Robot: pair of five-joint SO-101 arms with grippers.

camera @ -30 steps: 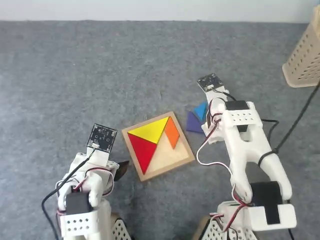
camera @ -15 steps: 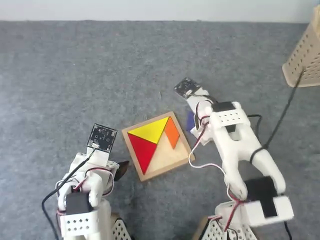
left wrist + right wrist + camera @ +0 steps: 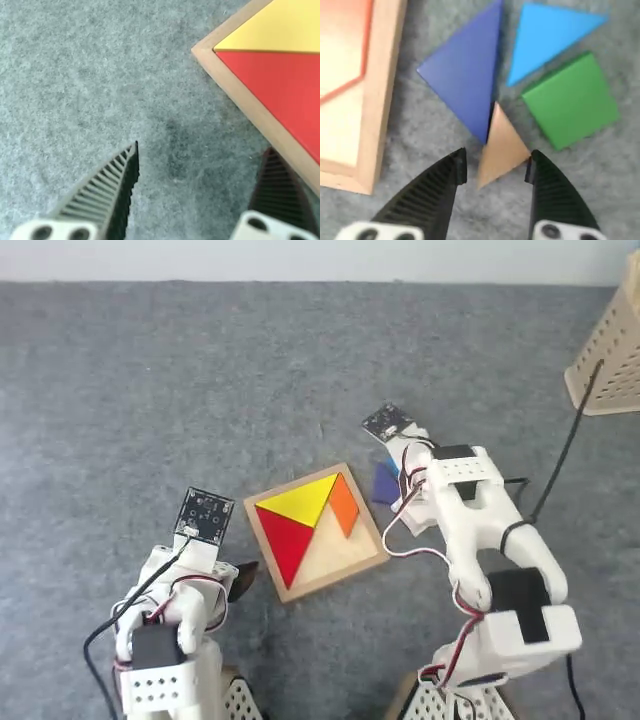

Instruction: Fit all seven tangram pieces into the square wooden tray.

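Our right hand (image 3: 496,156) hangs spread just beside the tray (image 3: 338,577), straddling the tan triangle (image 3: 501,145), which we judge to be the next pick. That piece touches the dark blue triangle (image 3: 465,95). The light blue triangle (image 3: 545,37) and green square (image 3: 570,100) lie near. Three pieces already sit in the tray. Our left hand (image 3: 202,150), spread and empty, hangs over the desk (image 3: 150,370) by the tray's corner, probably to leave the working side free.
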